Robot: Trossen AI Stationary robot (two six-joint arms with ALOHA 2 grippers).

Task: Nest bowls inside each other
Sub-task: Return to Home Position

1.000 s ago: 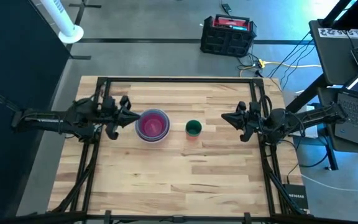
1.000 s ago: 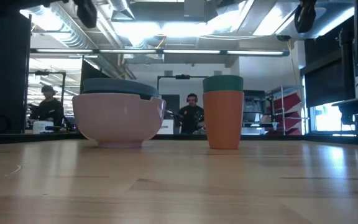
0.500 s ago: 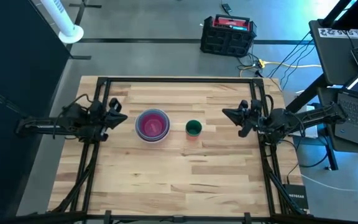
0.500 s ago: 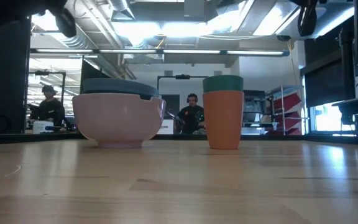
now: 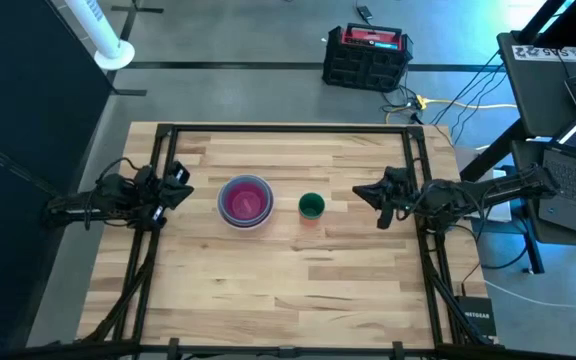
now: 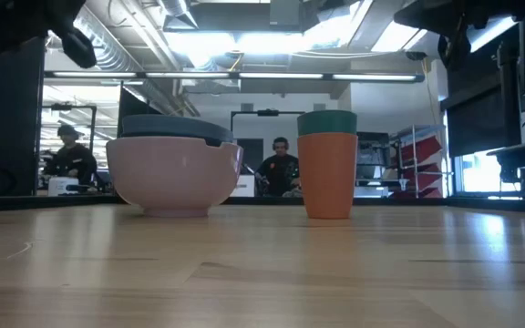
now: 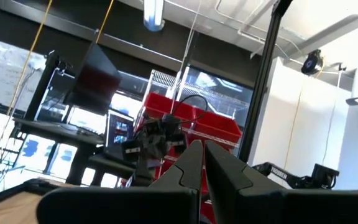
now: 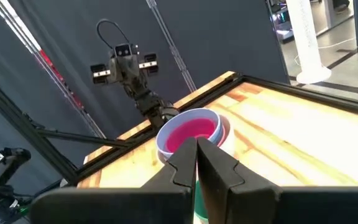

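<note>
A stack of nested bowls (image 5: 245, 201) stands left of the table's middle. Its outermost bowl is pink (image 6: 173, 178), a grey-blue rim (image 6: 171, 126) shows above it, and the innermost is magenta (image 8: 188, 134). Right of the stack, the small green cup (image 5: 311, 206) sits inside the orange-red one (image 6: 326, 178). My left gripper (image 5: 182, 181) is shut and holds nothing; it hovers left of the stack and tips upward (image 7: 202, 155). My right gripper (image 5: 360, 192) is also shut and holds nothing. It hovers right of the green cup and points level toward the bowls (image 8: 196, 152).
Bare wooden tabletop (image 5: 288, 290) lies in front of the bowls. Black frame rails (image 5: 288, 128) run along the table's far edge and sides. A black and red crate (image 5: 368, 55) sits on the floor behind the table. People sit in the room beyond (image 6: 281, 169).
My left gripper has drawn back from the bowl stack toward the table's left edge and sunk lower, staying shut. My right gripper has tipped down toward level and sunk a little lower. The bowls have not moved.
</note>
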